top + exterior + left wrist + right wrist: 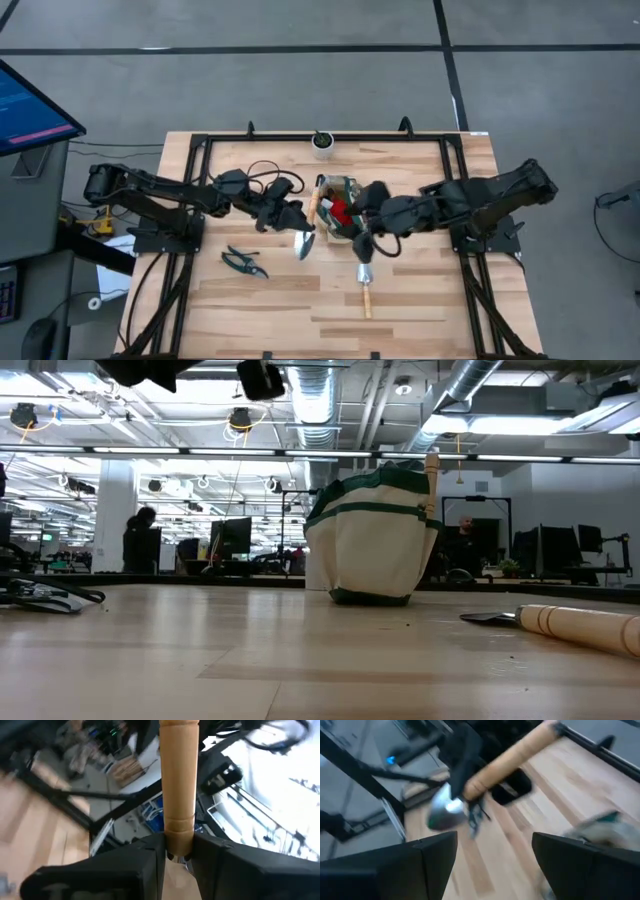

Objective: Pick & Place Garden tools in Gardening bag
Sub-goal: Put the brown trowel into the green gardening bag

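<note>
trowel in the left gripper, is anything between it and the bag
The right gripper hangs open at the bag's right rim, over part of the opening. The left gripper holds the trowel at the bag's left side, and nothing visible lies between the two there.

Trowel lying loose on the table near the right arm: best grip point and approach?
Grip the wooden handle of the trowel, from straight above. It lies flat and clear of the gardening bag, long axis running toward the table's front edge, so the fingers should close across the handle's width. The round, even shaft suits a pinch better than the tapered metal blade. The right gripper is nearest.
</note>
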